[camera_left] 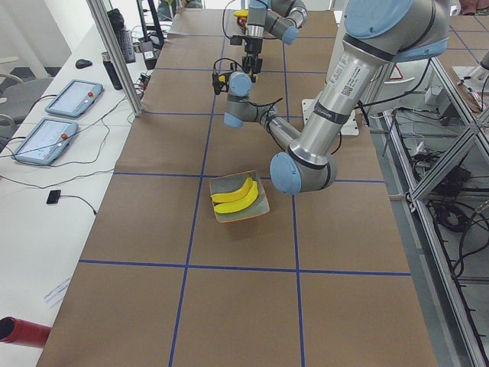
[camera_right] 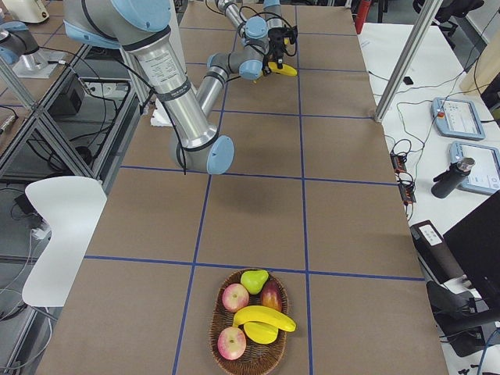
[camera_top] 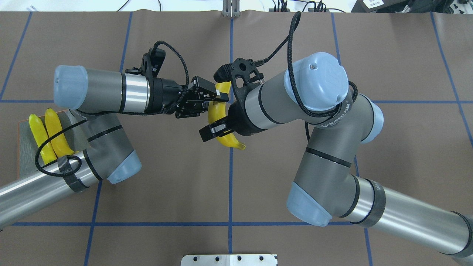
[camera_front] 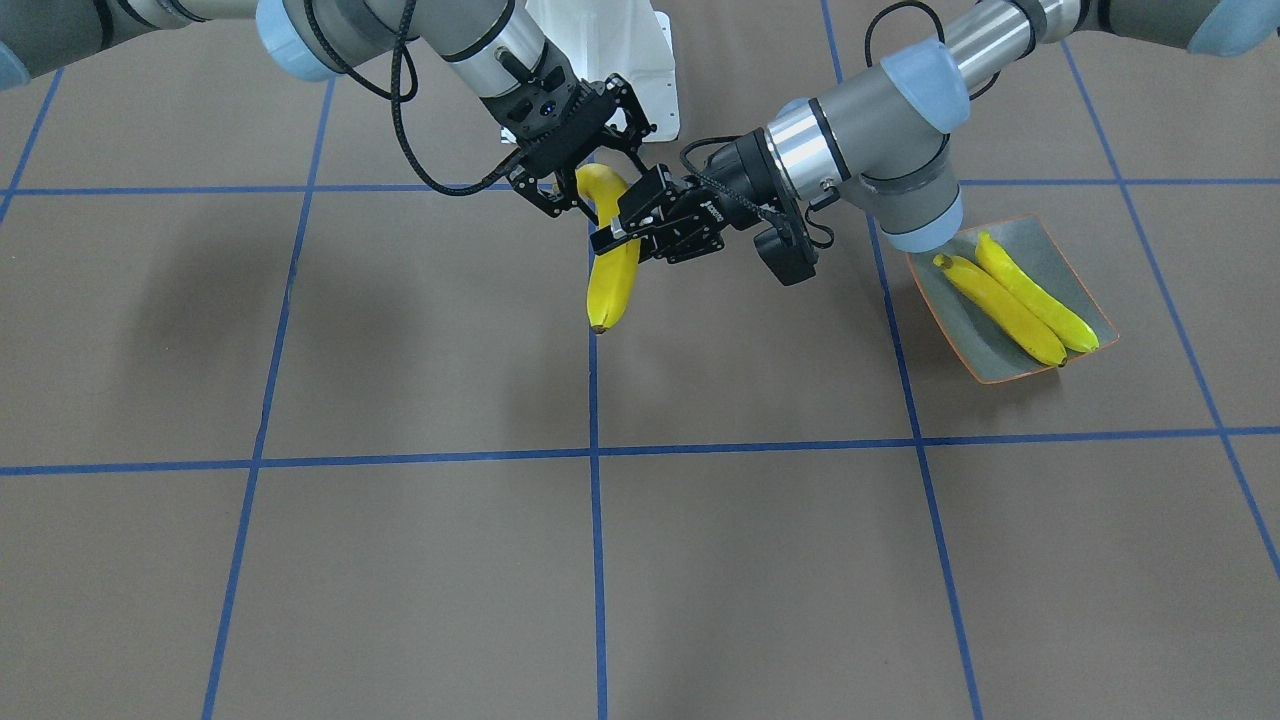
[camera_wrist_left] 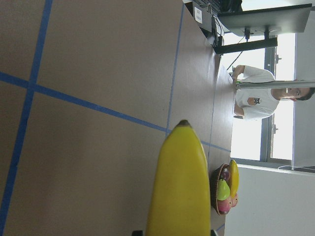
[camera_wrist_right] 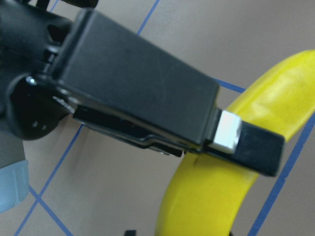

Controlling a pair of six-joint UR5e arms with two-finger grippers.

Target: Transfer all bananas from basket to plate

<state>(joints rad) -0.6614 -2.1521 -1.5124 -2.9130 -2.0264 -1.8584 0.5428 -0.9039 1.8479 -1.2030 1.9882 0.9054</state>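
Observation:
One yellow banana (camera_front: 612, 290) hangs above the table's middle, held by my left gripper. My left gripper (camera_front: 622, 232) is shut across its middle; the banana also shows in the overhead view (camera_top: 213, 111). My right gripper (camera_front: 597, 188) is letting go of its upper end. The grey-green plate (camera_front: 1055, 252) with an orange rim lies by my left arm and holds two bananas (camera_front: 1000, 308) side by side. The wicker basket (camera_right: 215, 336) stands far off at the table's right end, with one banana (camera_right: 266, 319) in it.
The basket also holds apples (camera_right: 234, 298) and a pear (camera_right: 254, 280). A white mount (camera_front: 610, 60) stands at the robot's base. An operator (camera_wrist_left: 251, 98) sits beyond the table's right end. Tablets (camera_left: 72, 98) lie on a side desk.

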